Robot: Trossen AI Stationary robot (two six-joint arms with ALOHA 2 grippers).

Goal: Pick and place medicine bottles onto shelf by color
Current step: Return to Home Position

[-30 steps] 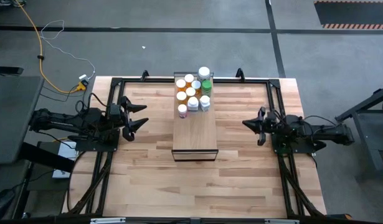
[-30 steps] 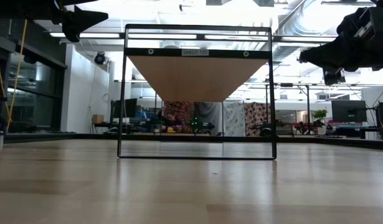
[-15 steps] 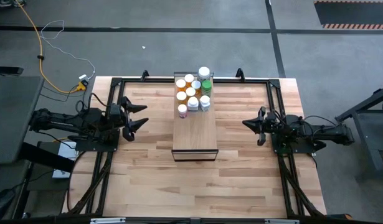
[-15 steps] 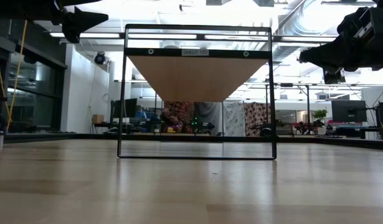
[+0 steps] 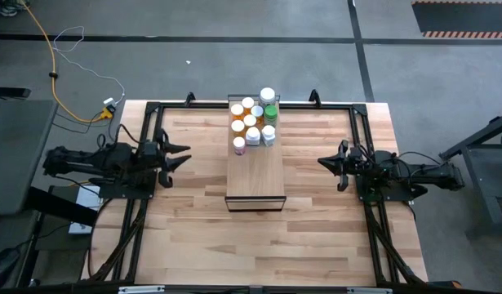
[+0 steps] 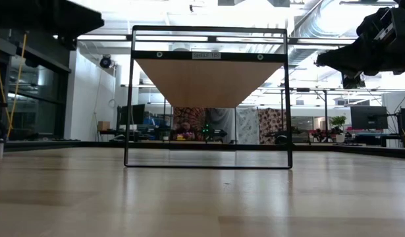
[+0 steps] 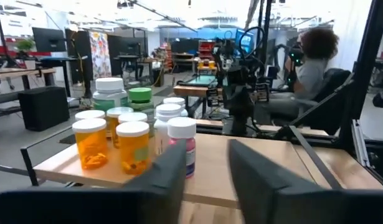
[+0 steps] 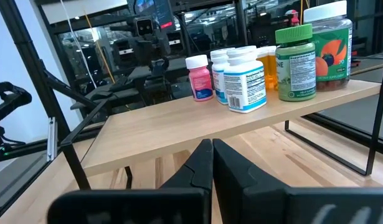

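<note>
The medicine bottles (image 5: 253, 118) stand in a tight cluster on the far end of the shelf (image 5: 255, 171), a pale wood board on a black frame in the middle of the table. They have orange, pink, white and green bodies and mostly white caps. The left wrist view shows the orange bottles (image 7: 113, 144) nearest; the right wrist view shows a pink bottle (image 8: 200, 78) and white bottles (image 8: 244, 81) nearest. My left gripper (image 5: 180, 155) hovers open to the left of the shelf. My right gripper (image 5: 322, 161) hovers shut to its right. Both point at the shelf.
The shelf's near half (image 5: 255, 175) is bare board. In the low view its black frame (image 6: 209, 164) stands on the table with an open gap beneath. A black rail (image 5: 234, 104) frames the table edges. A seated person (image 7: 312, 62) is in the room beyond.
My left gripper has stayed nearly in place, and in the high view its fingers stand closer together than before, still apart. The right arm and the bottles have kept still.
</note>
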